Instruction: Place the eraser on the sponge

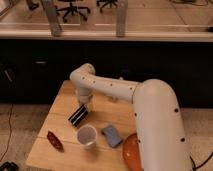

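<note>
Camera view: gripper (83,104) is at the far end of the eraser (77,116), mid table (59,107); can't tell its grip state. Sponge (112,135) lies apart near the front edge, beside the cup (87,136). Likely the carry: stay clamped across the bar's width, route around the cup.

I see the gripper (83,104) at the far end of the eraser (77,116), mid table (57,107), can't tell its grip state; a cup (87,136) sits in front of it, the sponge (112,136) just right of the cup (not touching), a pointed object (55,140) left
</note>
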Controlling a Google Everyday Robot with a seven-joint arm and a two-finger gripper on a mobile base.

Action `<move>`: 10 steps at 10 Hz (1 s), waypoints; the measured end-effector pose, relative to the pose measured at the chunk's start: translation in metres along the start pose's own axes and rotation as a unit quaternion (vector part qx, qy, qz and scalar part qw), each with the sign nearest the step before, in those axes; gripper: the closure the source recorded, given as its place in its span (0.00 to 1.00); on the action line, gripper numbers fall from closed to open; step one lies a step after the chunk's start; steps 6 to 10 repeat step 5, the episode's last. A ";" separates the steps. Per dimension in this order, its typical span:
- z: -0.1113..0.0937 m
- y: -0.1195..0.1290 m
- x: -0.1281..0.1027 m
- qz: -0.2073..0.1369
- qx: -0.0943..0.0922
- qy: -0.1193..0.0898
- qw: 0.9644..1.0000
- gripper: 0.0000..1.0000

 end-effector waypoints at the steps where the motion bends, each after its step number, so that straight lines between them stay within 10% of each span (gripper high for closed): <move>1: -0.001 0.005 0.001 0.003 0.002 0.001 1.000 1.00; 10: -0.010 0.046 0.021 0.026 0.020 0.004 0.999 1.00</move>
